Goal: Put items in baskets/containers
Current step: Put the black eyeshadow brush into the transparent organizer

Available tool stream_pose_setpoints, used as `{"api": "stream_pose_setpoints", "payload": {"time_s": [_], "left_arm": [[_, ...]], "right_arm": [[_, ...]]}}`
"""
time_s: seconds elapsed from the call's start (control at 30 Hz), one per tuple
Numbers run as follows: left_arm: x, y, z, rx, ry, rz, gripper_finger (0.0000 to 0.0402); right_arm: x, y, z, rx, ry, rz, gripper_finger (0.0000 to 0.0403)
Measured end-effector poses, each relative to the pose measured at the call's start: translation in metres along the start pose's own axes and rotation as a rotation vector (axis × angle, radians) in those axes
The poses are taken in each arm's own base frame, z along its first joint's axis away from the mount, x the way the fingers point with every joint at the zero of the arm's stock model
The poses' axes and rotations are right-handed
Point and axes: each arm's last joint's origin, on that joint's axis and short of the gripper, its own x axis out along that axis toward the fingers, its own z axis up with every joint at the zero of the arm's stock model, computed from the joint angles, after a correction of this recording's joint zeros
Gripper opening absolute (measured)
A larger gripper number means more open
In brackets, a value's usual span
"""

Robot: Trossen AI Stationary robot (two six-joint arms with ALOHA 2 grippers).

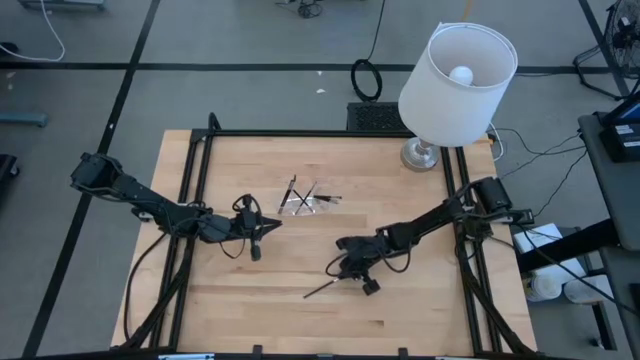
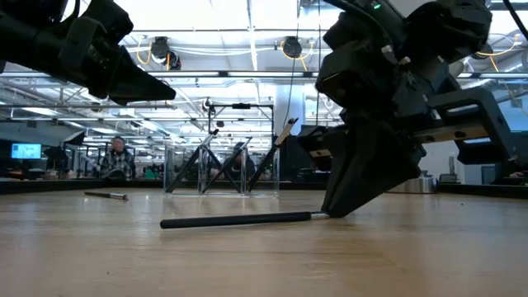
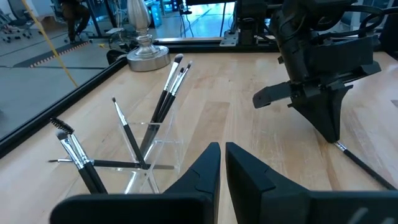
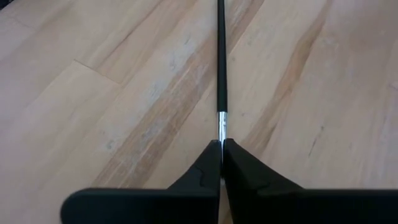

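Right wrist view shows a thin black brush (image 4: 220, 68) with a silvery ferrule lying flat on the wooden table (image 4: 93, 93), the right gripper (image 4: 221, 149) clenched on its metal end. Beyond it stands the clear container (image 1: 303, 202), holding about five more brushes (image 3: 165, 99) leaning crosswise. Beside the container hovers the left gripper (image 3: 222, 163), fingers nearly together, empty. Behind the container stands one white lamp (image 1: 455, 80).

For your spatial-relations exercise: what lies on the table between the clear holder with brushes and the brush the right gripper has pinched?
Only bare wood. The high view shows nothing between the clear holder and the brush clamped at its metal end by the right gripper.
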Motion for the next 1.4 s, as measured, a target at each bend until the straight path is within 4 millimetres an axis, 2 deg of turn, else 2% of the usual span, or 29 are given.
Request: {"api": "stream_pose_setpoints", "payload": {"time_s": [0.2, 0.57, 0.7, 0.97, 1.07, 1.17, 1.4], "left_arm": [[0.0, 0.0, 0.0, -0.002, 0.0, 0.0, 0.0035], [0.0, 0.0, -0.001, 0.001, 0.005, -0.001, 0.0035], [0.0, 0.0, -0.001, 0.002, 0.005, -0.001, 0.0035], [0.0, 0.0, 0.0, 0.002, 0.005, -0.001, 0.0035], [0.0, 0.0, 0.0, 0.002, 0.005, 0.0, 0.0035], [0.0, 0.0, 0.0, 0.002, 0.004, 0.0, 0.0035], [0.0, 0.0, -0.002, -0.004, 0.016, -0.006, 0.0035]], "right_arm": [[-0.005, 0.009, 0.014, -0.086, -0.094, -0.051, 0.0001], [-0.029, 0.03, 0.037, -0.174, -0.171, -0.169, 0.0], [-0.035, 0.033, 0.041, -0.179, -0.189, -0.181, 0.0], [-0.037, 0.03, 0.046, -0.165, -0.157, -0.328, 0.0], [-0.048, 0.032, 0.065, -0.188, -0.111, -0.419, 0.0], [-0.066, 0.032, 0.095, -0.224, -0.092, -0.497, 0.0], [-0.118, 0.028, 0.146, -0.309, -0.048, -0.671, 0.0]]}}
